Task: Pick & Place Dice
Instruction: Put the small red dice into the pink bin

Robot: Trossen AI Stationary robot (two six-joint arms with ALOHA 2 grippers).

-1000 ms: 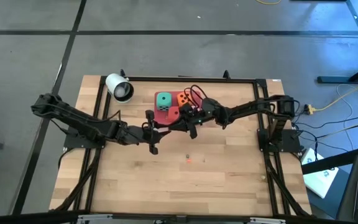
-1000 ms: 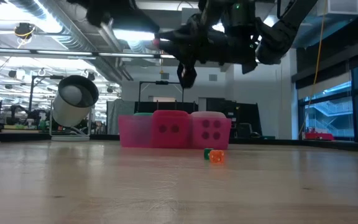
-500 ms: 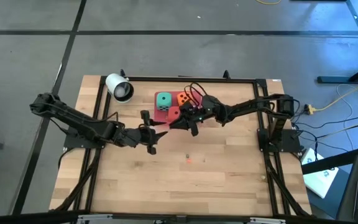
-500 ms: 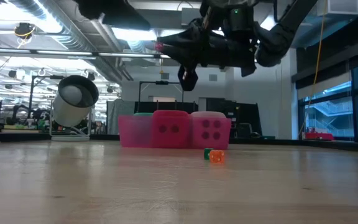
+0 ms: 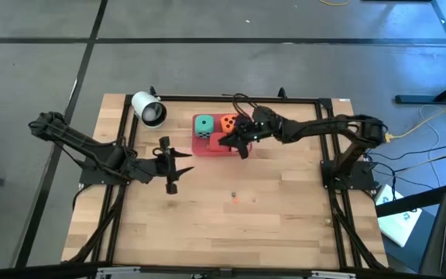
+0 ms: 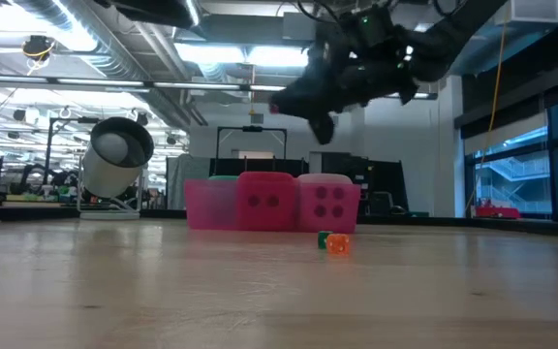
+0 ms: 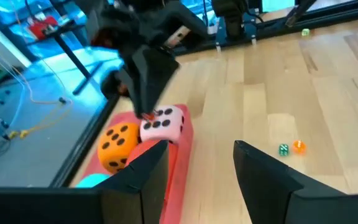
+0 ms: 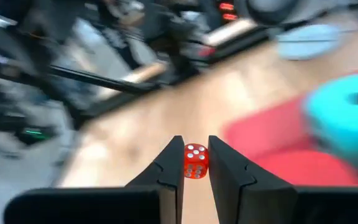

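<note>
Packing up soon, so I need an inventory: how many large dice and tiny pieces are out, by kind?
Large soft dice: 4 (orange die, pale pink die, teal die, red die)
Tiny pieces on the table: 3 (green piece, orange piece, yellow-green piece)
Tiny red die held in the right pincer: 1
Total: 8

The table (image 5: 285,209) under both claws is pale wood in planks, smooth with a soft sheen, framed in dark metal. Between the right gripper's (image 8: 196,163) matt black plastic fingers (image 8: 168,167) sits a small, glossy, translucent red die (image 8: 195,161). Just ahead of the left gripper (image 7: 197,165), the orange (image 7: 117,144) and pale pink dice (image 7: 163,124) look soft and matt, in a smooth pink plastic tray (image 7: 182,155).
</note>
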